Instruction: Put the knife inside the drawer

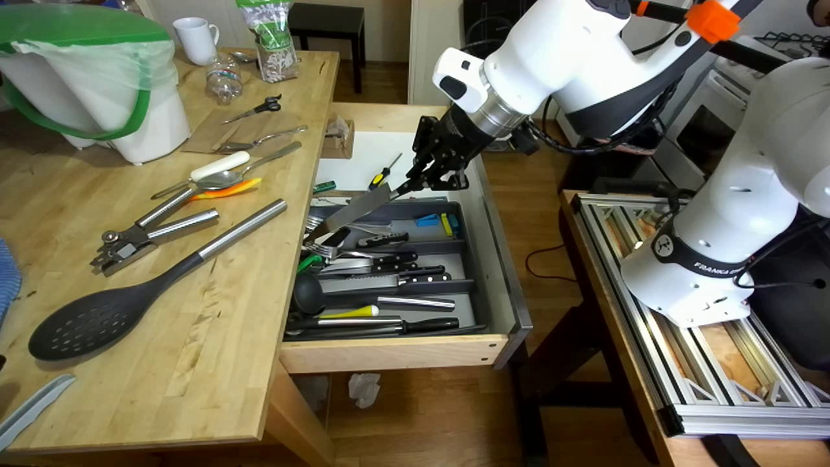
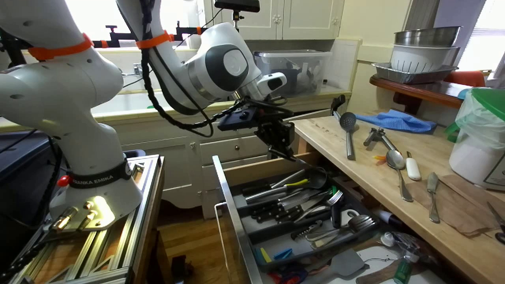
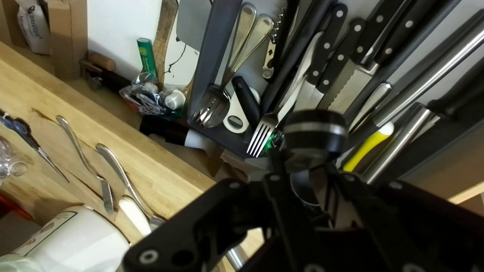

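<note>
As we follow the white arm point(image 1: 545, 58) across the upper right of an exterior view, we see it lean out from its base at the right, its wrist tipped down toward the lower left. We find the wooden surface point(image 1: 227, 363) filling the left of that view, its pale strips streaked with darker grain. Beside it, mid-frame, the drawer point(image 1: 395, 355) stands open, shallow and pale-sided. At the upper left sits a smooth white tub point(image 1: 165, 123) under a green lid point(image 1: 71, 26), a filmy liner point(image 1: 110, 71) hanging down its side. Within the drawer, a dark tray point(image 1: 447, 247) is divided into channels of utensils point(image 1: 425, 278), several with riveted black handles. Lower left on the surface lies a perforated spoon point(image 1: 159, 285), its black oval head pierced with small holes. The knife point(image 1: 350, 216) hangs above the drawer, its pointed grey blade slanting to the lower left over the tray; whether the tip touches anything beneath, we cannot tell. The jointed black fingers point(image 3: 283, 204) are narrow, gripping its black handle, whose silver-banded end shows near the centre of the wrist view. Just left of that end gleams a fork point(image 3: 266, 124).
</note>
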`<state>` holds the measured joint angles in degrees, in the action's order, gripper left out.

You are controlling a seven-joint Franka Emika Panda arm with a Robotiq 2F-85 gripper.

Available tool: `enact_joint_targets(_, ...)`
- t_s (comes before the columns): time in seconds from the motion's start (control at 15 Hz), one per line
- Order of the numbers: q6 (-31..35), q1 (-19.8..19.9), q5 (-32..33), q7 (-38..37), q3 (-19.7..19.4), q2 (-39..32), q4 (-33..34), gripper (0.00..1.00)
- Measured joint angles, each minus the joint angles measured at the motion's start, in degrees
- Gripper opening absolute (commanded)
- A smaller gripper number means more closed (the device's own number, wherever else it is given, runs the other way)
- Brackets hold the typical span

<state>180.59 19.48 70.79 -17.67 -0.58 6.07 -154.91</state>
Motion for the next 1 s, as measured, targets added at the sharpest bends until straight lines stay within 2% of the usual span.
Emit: enact_joint_targets(1.0, 1.77, 1.46, 18.05, -13.70, -0.14, -5.83, 6.88, 0.06)
